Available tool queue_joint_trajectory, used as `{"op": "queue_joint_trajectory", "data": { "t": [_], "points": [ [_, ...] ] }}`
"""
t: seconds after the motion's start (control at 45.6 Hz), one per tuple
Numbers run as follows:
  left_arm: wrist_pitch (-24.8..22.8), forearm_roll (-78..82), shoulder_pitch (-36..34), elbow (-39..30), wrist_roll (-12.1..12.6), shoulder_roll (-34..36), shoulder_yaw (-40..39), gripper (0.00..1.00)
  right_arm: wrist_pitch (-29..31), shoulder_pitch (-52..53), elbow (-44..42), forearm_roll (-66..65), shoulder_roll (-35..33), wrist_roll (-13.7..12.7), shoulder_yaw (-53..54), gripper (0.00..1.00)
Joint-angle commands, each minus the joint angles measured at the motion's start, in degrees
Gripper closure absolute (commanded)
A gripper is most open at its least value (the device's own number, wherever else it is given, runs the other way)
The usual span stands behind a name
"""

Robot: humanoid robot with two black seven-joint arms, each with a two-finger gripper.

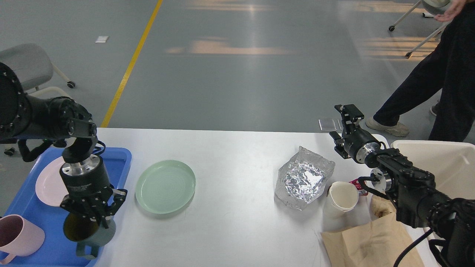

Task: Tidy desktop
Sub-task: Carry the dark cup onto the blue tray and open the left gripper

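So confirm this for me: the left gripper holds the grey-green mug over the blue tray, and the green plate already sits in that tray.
Not quite. The head view shows the green plate lying on the white desktop, beside the blue tray, not in it. The rest stands: the left gripper holds the grey-green mug over the tray's edge.

Bright, even overhead light, soft glare on the desktop (237, 148) and floor, faint shadows, sharp focus.

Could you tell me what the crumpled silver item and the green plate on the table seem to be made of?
The crumpled silver item looks like aluminium foil: shiny, creased, mirror-like glints. The green plate seems smooth plastic or melamine, given its even matte pale-green sheen; ceramic is possible.
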Motion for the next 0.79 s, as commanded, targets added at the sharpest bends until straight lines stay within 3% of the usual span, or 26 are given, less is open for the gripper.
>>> {"op": "queue_joint_trajectory", "data": {
  "t": [0.0,0.526,0.767],
  "points": [
    [0.01,0.24,1.05,2.23,0.25,2.98,1.16,1.0,-0.01,0.07,0.0,0.0,-0.01,0.0,0.0,0.0],
    [0.01,0.24,16.08,14.71,0.25,3.25,0.72,1.0,-0.01,0.07,0.0,0.0,-0.01,0.0,0.0,0.0],
    [0.01,0.24,18.55,16.82,0.25,3.34,0.8,0.97,-0.01,-0.01,0.0,0.0,-0.01,0.0,0.0,0.0]
  ]
}}
